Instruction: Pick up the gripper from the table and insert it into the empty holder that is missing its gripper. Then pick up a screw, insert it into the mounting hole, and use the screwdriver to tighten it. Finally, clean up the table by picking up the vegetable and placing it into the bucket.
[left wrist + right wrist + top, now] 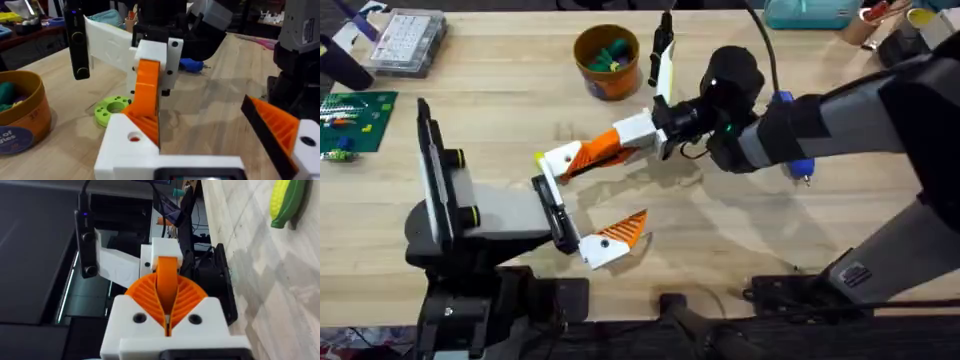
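Note:
My right gripper [632, 138] reaches in from the right and is shut on the orange ribbed gripper [592, 152]. That piece's far end meets the white holder [560, 160] on the black rail [552, 205]. In the left wrist view the gripper [147, 95] runs down into the holder [127, 150], which has a round hole on top. My left gripper [595, 198] stands open, its twin orange finger [623, 231] far from the holder. The lime-green disc [114, 107] lies on the table just past the holder. The blue screwdriver [801, 167] lies partly under the right arm. The orange bucket [607, 62] stands behind.
A clear parts box [408, 40] and a green board [355, 115] sit at the far left. A teal container [810, 12] is at the back right. A toy corn [287, 200] lies on the table. The bucket holds green and blue pieces.

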`<state>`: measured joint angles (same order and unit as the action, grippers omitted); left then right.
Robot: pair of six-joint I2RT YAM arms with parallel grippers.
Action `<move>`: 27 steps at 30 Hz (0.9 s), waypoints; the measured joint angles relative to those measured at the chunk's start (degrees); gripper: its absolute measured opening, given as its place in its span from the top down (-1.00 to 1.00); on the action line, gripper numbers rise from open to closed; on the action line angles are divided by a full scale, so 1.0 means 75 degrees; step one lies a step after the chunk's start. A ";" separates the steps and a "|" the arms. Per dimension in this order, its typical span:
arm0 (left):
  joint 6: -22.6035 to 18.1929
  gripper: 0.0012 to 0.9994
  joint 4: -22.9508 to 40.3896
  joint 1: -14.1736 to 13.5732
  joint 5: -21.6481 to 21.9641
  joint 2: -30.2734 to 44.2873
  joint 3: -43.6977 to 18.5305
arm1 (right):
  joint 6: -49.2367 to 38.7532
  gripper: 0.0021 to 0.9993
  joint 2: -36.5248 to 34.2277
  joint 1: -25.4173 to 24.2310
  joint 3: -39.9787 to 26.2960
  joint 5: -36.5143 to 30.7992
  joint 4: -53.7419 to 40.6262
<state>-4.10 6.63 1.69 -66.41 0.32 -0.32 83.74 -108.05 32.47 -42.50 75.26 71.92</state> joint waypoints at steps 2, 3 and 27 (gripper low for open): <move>0.0000 -0.97 0.0000 0.0000 0.0000 -0.0003 0.0000 | 0.0000 0.96 0.0003 0.0020 0.0000 0.0000 0.0000; 0.0000 -0.97 0.0000 0.0000 0.0003 0.0000 0.0000 | 0.0000 0.96 0.0000 0.0020 0.0000 0.0000 0.0000; 0.0000 -0.97 0.0000 0.0003 0.0009 -0.0003 0.0000 | 0.0009 0.96 0.0000 0.0070 0.0000 -0.0087 -0.0003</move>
<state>-4.10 6.63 1.72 -66.35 0.30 -0.32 83.81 -108.05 32.99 -42.50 74.61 71.90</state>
